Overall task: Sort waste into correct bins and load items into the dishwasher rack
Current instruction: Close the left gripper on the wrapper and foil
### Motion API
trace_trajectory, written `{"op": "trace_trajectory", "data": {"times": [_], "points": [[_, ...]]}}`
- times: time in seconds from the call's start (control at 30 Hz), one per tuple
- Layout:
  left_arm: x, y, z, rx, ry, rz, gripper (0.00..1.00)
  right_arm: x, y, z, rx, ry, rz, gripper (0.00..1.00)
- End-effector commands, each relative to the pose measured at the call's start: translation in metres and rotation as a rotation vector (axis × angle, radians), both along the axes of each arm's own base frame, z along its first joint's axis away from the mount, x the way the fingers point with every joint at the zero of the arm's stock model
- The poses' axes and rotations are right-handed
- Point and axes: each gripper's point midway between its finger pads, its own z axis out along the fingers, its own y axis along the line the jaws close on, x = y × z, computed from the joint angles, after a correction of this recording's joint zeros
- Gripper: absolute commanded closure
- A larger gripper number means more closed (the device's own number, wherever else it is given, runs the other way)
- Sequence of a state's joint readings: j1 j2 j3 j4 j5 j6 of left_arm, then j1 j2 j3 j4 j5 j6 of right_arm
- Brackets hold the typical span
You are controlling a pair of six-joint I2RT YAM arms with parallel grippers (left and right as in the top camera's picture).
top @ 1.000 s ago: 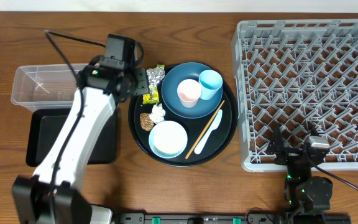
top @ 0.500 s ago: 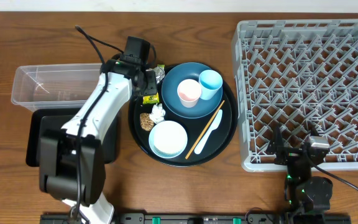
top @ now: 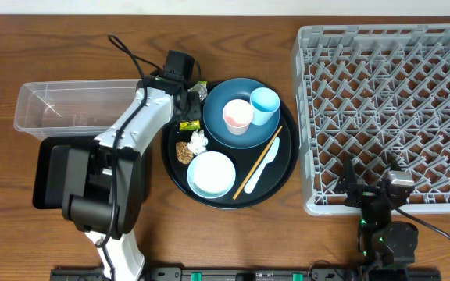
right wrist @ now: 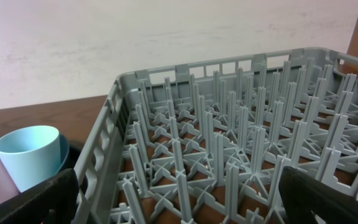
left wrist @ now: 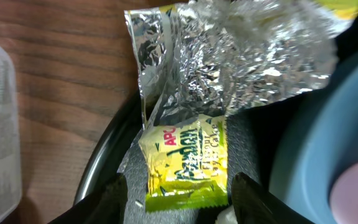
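The crinkled yellow-silver snack wrapper [top: 194, 100] [left wrist: 185, 163] lies across the round tray's left rim. My left gripper [top: 187, 107] [left wrist: 179, 202] hangs over it, open, its two dark fingers on either side of the yellow end without touching it. Beside it lie a white tissue [top: 198, 141] and a brown lump [top: 183, 151]. The dark blue dish [top: 217, 101] holds a pink cup [top: 237, 116] and a light blue cup [top: 265, 104] [right wrist: 30, 155]. My right gripper [top: 368, 186] [right wrist: 179, 199] stands open and empty at the near edge of the grey dishwasher rack [top: 389, 109] [right wrist: 229, 124].
The round black tray [top: 289, 165] also carries a pale bowl [top: 211, 174], a wooden chopstick [top: 258, 162] and a white knife [top: 265, 165]. A clear tub [top: 69, 109] and a flat black tray [top: 47, 173] sit at the left, partly under my left arm.
My left arm has come down over the wrapper, and its jaws have widened a little. The right arm has not moved.
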State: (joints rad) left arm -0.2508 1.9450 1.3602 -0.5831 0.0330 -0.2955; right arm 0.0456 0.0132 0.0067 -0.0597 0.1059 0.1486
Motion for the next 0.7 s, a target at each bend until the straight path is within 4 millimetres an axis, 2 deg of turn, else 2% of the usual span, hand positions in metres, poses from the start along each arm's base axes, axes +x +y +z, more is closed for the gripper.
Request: {"op": "trace_trajectory", "data": {"times": [0.0, 0.33, 0.67], "points": [[0.006, 0.000, -0.006, 0.016, -0.003, 0.008, 0.44, 0.000, 0.000, -0.002, -0.012, 0.006, -0.001, 0.01], [0.004, 0.000, -0.033, 0.026, 0.038, 0.007, 0.43, 0.000, 0.000, -0.002, -0.012, 0.006, -0.001, 0.01], [0.002, 0.001, -0.036, 0.028, 0.044, 0.007, 0.45, 0.000, 0.000, -0.002, -0.012, 0.006, -0.001, 0.01]]}}
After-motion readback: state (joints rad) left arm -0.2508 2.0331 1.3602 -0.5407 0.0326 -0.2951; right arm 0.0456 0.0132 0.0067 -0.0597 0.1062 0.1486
